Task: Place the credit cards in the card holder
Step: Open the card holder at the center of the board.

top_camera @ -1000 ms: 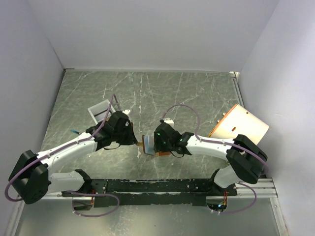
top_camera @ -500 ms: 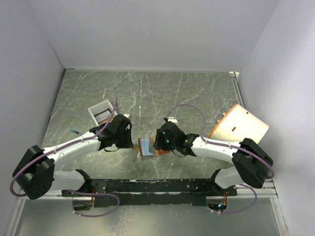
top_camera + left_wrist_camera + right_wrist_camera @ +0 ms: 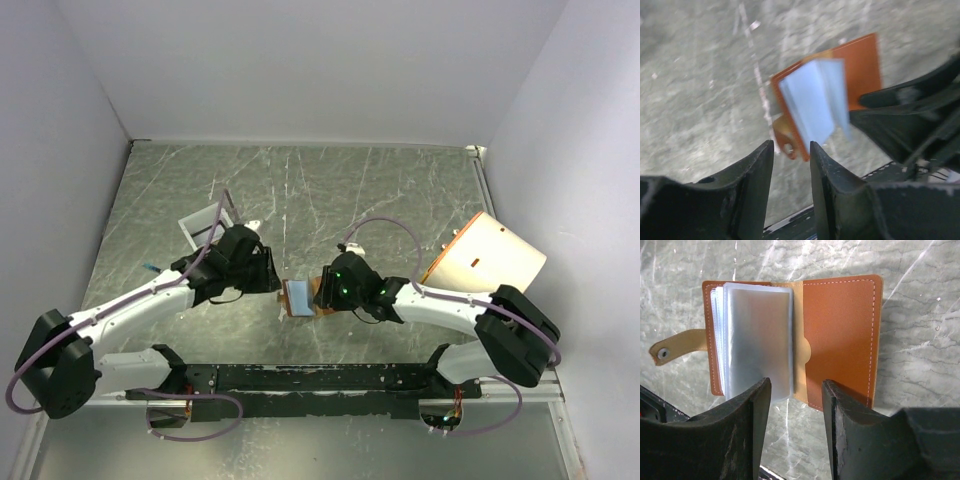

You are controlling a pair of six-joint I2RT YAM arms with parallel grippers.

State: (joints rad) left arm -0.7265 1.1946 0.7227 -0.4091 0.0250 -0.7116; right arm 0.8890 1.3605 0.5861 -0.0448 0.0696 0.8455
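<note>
1. One card holder lies open on the bench.
2. Left end effector: fingers narrowly apart, empty, holder just ahead.
3. Right end effector: fingers apart, empty, holder's edge by the tips.

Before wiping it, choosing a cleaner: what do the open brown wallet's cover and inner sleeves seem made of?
The orange-brown fold-over card holder looks like matte leather or imitation, given pale edge stitching. Its inner sleeves look like translucent plastic, from their sheen.
</note>
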